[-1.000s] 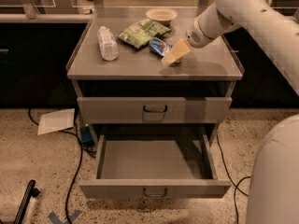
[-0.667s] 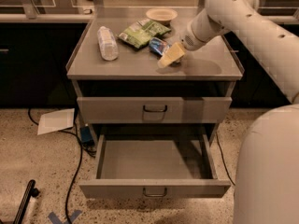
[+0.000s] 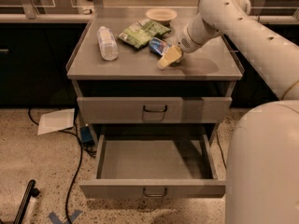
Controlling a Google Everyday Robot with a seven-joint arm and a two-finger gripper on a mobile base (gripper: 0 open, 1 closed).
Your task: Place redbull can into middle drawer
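Blue and silver, the redbull can (image 3: 158,46) lay on the cabinet top (image 3: 205,66), right beside the gripper (image 3: 168,59), just behind it toward the picture's left. Its long axis seemed to run slantwise, from the back left down toward the gripper. The gripper did not yet hold it. Well below the gripper, the middle drawer (image 3: 152,189) stood pulled out, its grey floor showing. Behind the gripper sat a pale bowl (image 3: 161,15).

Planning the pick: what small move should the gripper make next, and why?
Probably close the gripper on the can. It sits low over the tabletop right beside the can, apparently not yet holding it, and the middle drawer already stands open below.
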